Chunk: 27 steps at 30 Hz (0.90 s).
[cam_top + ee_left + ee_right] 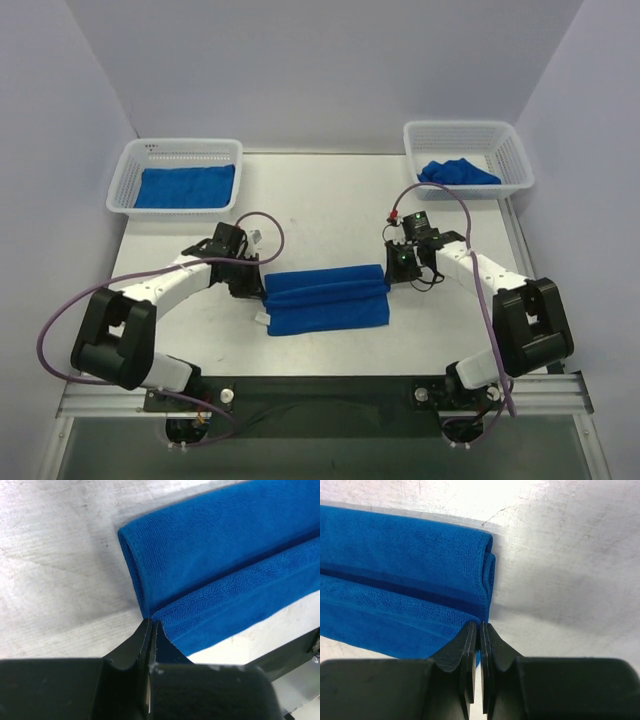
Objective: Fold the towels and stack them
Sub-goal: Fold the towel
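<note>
A blue towel [328, 298] lies on the table between my arms, folded into a long band with its upper part doubled over. My left gripper [258, 285] is at its left end; in the left wrist view the gripper [151, 623] is shut on the towel's [225, 555] near edge at the fold. My right gripper [392, 272] is at the right end; in the right wrist view the gripper [480, 626] is closed to a thin slit on the towel's [395, 580] corner edge. Both hold the towel low at the table.
A white basket [180, 147] at the back left holds a flat folded blue towel [185, 187]. A white basket [468, 128] at the back right holds a crumpled blue towel [458, 172]. Grey walls close in the table's sides and back.
</note>
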Each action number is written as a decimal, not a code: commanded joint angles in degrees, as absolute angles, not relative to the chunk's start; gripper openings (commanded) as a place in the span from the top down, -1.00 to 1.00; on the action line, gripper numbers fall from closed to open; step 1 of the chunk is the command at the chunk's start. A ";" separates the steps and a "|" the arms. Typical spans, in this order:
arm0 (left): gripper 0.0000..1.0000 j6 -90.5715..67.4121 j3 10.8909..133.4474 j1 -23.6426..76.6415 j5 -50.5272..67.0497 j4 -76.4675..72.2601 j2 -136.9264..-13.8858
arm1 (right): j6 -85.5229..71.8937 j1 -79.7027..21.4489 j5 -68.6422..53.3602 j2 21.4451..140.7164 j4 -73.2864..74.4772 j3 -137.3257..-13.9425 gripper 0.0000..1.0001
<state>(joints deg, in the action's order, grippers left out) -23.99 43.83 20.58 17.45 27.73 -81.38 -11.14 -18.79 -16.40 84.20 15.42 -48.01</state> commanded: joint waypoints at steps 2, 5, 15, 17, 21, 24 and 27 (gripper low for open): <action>1.00 -23.91 45.08 20.21 13.89 26.63 -84.81 | -11.25 -18.37 -13.45 85.87 15.12 -48.60 1.00; 1.00 -23.29 47.02 20.21 13.45 28.73 -84.64 | -11.42 -18.37 -13.53 84.56 16.34 -49.74 1.00; 1.00 -23.81 49.75 20.21 14.94 34.80 -78.05 | -13.71 -18.54 -14.24 76.83 22.06 -48.87 1.00; 1.00 -24.08 48.52 20.30 15.38 34.89 -77.44 | -14.59 -18.54 -14.59 76.03 22.41 -48.08 1.00; 1.00 -24.26 46.76 20.22 15.64 34.89 -77.26 | -15.91 -18.63 -15.55 75.76 22.50 -46.94 1.00; 1.00 -24.43 45.79 20.30 16.43 34.89 -77.61 | -16.96 -19.33 -16.17 76.38 22.67 -46.58 1.00; 1.00 -24.61 44.74 20.30 16.79 34.89 -77.26 | -17.75 -20.65 -15.74 76.99 22.94 -46.49 1.00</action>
<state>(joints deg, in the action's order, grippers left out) -24.80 45.58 20.58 17.08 32.88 -78.37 -16.56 -19.79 -17.23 76.71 19.90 -47.09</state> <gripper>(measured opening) 0.048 0.066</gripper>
